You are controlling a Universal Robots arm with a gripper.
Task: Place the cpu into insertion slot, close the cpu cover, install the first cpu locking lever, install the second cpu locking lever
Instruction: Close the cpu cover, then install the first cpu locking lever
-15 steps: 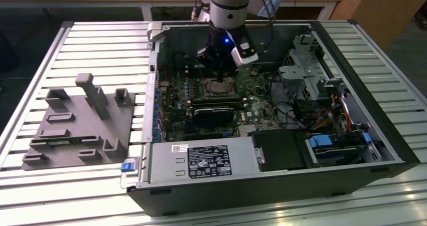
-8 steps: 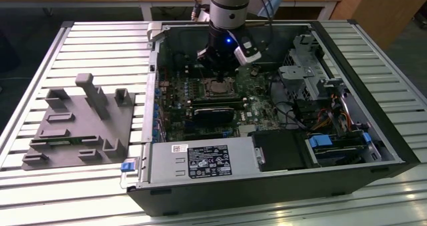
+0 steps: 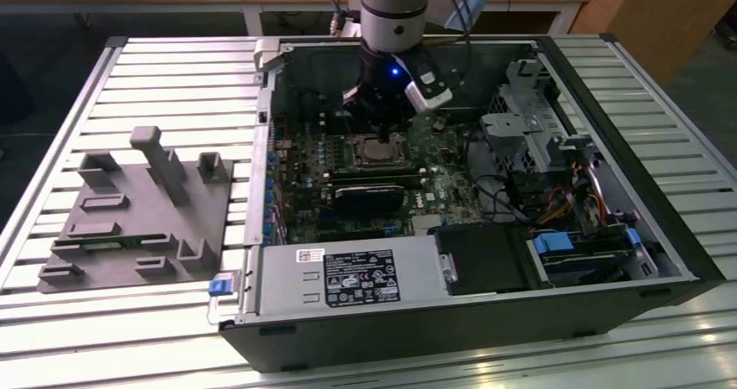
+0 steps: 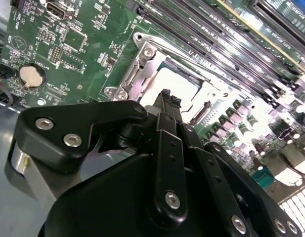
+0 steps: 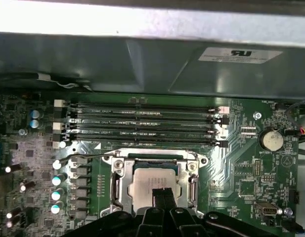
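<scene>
I see the gripper (image 3: 385,134) a little above the centre of the exterior view. It reaches down into the open computer case (image 3: 461,324), over the motherboard (image 5: 241,163). In both wrist views its two fingertips are pressed together with nothing between them, so the claw is clenched and empty.

The cpu (image 5: 153,178) lies in the insertion slot (image 5: 142,165) with its silvery top up. The closed tips stand right over one edge of the chip, but I cannot tell if they touch the metal. The cpu cover (image 5: 193,183) seems to lie down around the chip like a frame. A thin wire lever (image 5: 88,157) runs beside the slot, and I cannot say if it is hooked.

My worries from here:

- If the tips push down while the chip is not seated square, the contacts under it could bend.
- A sideways drag could scratch the top or shift the chip under the frame.
- If the cover is not fully flat, a lever may not catch on its hook.
- The lever is thin and I judge it springy. The narrow closed tips could slip off it and hit the memory slots (image 5: 142,123) or the small parts beside the slot.
</scene>
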